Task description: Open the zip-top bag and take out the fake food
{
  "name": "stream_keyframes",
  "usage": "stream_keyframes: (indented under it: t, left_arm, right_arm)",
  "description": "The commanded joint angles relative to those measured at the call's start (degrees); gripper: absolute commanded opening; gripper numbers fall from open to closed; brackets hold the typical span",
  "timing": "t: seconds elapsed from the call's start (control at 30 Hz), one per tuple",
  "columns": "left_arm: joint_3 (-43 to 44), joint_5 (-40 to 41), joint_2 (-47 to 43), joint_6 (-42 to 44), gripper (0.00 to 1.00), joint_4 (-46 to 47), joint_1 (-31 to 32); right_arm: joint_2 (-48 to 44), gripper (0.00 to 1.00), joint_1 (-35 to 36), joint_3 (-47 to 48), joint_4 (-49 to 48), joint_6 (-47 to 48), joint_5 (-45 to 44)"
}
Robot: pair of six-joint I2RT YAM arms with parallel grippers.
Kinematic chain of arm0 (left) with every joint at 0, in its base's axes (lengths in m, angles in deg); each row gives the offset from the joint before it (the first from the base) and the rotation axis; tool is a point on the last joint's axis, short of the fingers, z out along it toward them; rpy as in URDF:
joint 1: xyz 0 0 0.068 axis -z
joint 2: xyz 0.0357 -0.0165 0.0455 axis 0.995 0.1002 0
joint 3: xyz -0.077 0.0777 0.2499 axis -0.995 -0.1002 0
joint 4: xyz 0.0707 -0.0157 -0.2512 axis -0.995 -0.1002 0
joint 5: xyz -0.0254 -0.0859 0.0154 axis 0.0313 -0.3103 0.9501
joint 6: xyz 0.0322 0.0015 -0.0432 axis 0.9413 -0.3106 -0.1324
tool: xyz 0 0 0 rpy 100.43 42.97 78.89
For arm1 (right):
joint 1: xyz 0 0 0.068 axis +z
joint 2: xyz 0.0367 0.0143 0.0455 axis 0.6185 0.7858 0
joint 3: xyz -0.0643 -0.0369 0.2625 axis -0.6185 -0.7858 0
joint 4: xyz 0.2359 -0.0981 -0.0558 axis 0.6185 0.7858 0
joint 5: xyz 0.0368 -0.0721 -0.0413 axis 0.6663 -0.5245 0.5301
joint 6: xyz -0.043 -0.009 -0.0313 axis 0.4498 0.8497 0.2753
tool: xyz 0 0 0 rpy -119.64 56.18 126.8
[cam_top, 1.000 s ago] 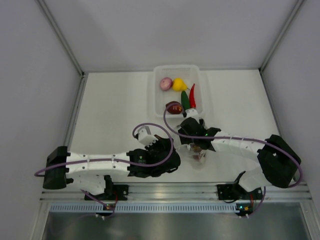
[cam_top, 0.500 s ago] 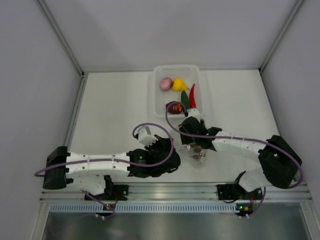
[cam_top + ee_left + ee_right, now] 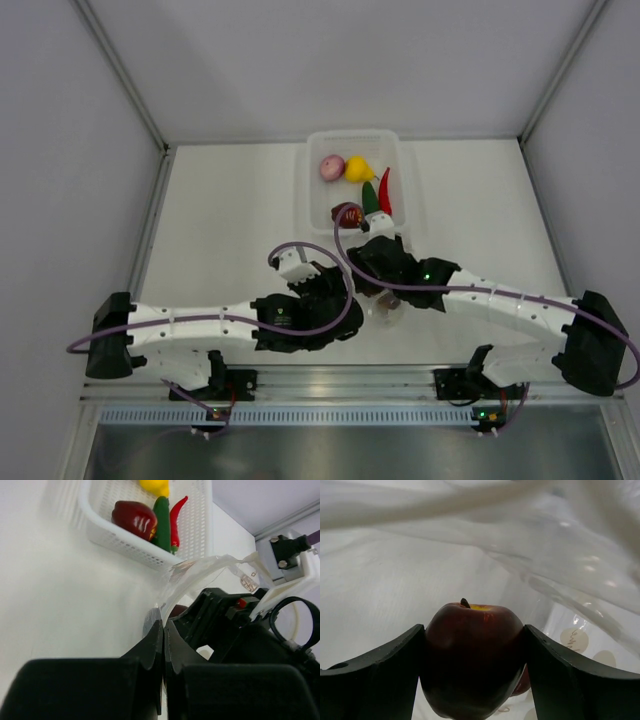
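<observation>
The zip-top bag (image 3: 386, 312), clear with white dots, lies between my two grippers at the near middle of the table. My left gripper (image 3: 163, 626) is shut on the bag's edge (image 3: 200, 570) and holds the mouth up. My right gripper (image 3: 472, 647) is inside the bag, shut on a dark red apple (image 3: 470, 655); a second reddish piece (image 3: 522, 681) shows behind it. In the top view the left gripper (image 3: 338, 302) and right gripper (image 3: 382, 298) meet at the bag. The apple is hidden there.
A white mesh basket (image 3: 312, 195) stands behind the bag. It holds a pinkish onion (image 3: 332, 167), a yellow pear (image 3: 358, 168), a red chili (image 3: 385, 190), a green cucumber (image 3: 371, 198) and a dark red piece (image 3: 347, 215). Purple cables loop over both wrists.
My right arm has stretched out and its gripper has moved up and slightly left inside the bag. The left gripper has shifted slightly up, still holding the bag's edge.
</observation>
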Motion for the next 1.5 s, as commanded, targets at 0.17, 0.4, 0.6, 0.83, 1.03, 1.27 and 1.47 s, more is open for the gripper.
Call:
stream_keyframes:
  t: [0.17, 0.4, 0.6, 0.83, 1.03, 1.27, 1.47]
  left_arm:
    - [4.6, 4.8, -1.7, 11.4, 0.00, -0.1, 0.2]
    - [2.4, 6.0, -4.6, 13.2, 0.00, -0.2, 0.2]
    - [1.4, 4.8, -5.0, 13.5, 0.00, -0.3, 0.0]
    - [0.0, 3.8, -5.3, 13.1, 0.00, -0.3, 0.0]
    - [-2.1, 3.3, -5.2, 12.6, 0.00, -0.3, -0.3]
    - [-6.5, 0.7, -7.1, 11.6, 0.00, -0.4, -3.4]
    - [-10.3, 0.5, -11.8, 11.9, 0.00, -0.6, -4.0]
  right_arm:
    - [-0.2, 0.47, 7.8, 7.3, 0.6, 2.2, -1.7]
    - [-4.3, 0.41, 10.3, 7.8, 0.1, 2.7, -2.5]
    - [-10.7, 0.39, 10.6, 7.7, 0.0, 2.8, -3.8]
    - [-15.2, 0.38, 10.5, 8.1, -1.4, 3.2, -4.5]
    - [-16.3, 0.37, 8.8, 14.3, -0.7, 3.3, 2.8]
    - [-14.7, 0.36, 2.8, 23.1, 2.2, 4.8, 9.0]
    - [-9.9, 0.36, -11.8, 28.4, 3.2, 7.4, 11.0]
